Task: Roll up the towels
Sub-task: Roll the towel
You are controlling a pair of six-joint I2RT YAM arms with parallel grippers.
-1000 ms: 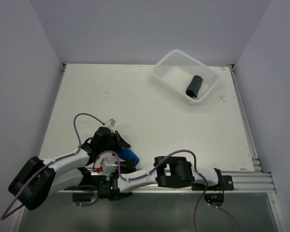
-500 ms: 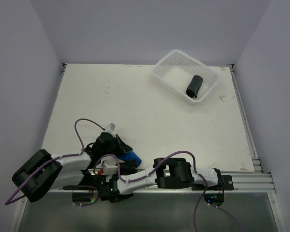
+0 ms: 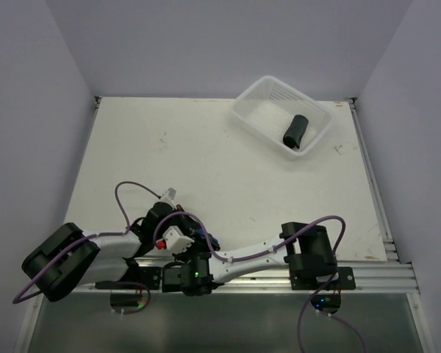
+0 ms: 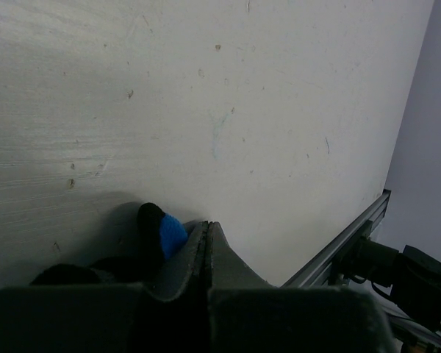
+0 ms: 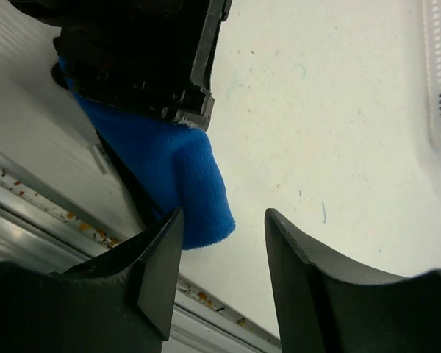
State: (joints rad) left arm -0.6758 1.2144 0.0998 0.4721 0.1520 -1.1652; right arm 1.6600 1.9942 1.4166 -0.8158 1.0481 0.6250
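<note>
On the table (image 3: 206, 147), left pincer (image 4: 206, 229) is clenched beside blue towel (image 5: 180, 173), right pincer (image 5: 222, 220) released.

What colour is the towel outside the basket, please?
Bright blue towel; clearest in the right wrist view.

Table (image 3: 206, 162): white, lightly scuffed and speckled.
Far right corner: white basket (image 3: 268, 110).
Near edge: blue towel (image 5: 182, 176).
</note>
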